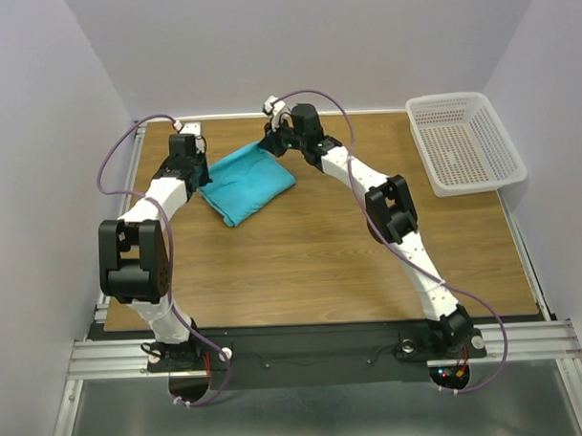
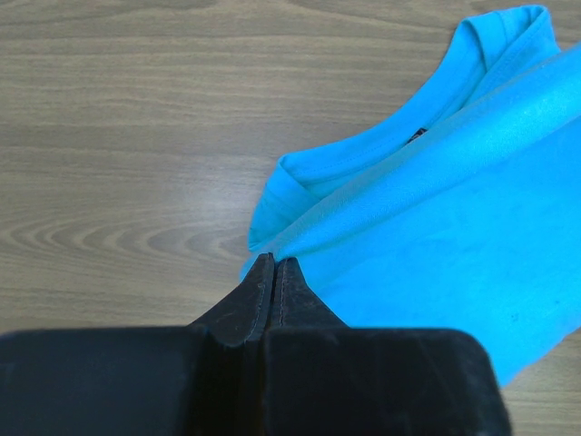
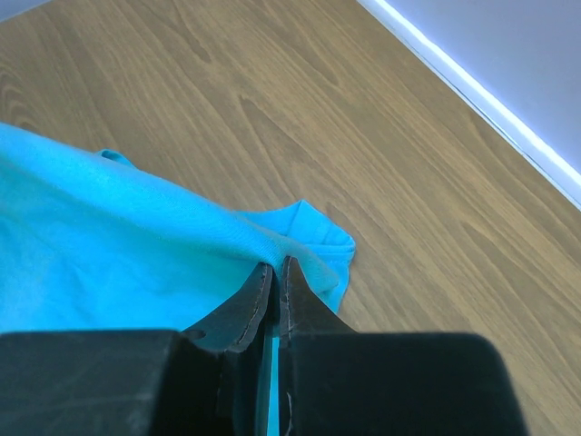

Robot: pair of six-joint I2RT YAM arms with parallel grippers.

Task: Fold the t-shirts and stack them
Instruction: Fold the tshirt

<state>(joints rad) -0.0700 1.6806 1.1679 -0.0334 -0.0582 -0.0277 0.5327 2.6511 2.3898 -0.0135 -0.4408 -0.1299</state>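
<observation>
— Where is the blue t-shirt (image 1: pixel 247 184)?
— It lies folded on the wooden table (image 1: pixel 312 265), on the far side, between the two arms.
— What does the left gripper (image 2: pixel 274 262) do?
— Its two fingers are squeezed together on a corner of the cloth, near the round neck (image 2: pixel 363 159).
— And the right gripper (image 3: pixel 275 265)?
— It is squeezed on the shirt too, at another corner. A bit of blue shows between its fingers.
— Is the shirt flat?
— No. The far edge is held up off the table, stretched between the two grippers.
— What else is there?
— A white basket (image 1: pixel 465 145) with small holes stands at the far right corner of the table, well apart from the shirt
</observation>
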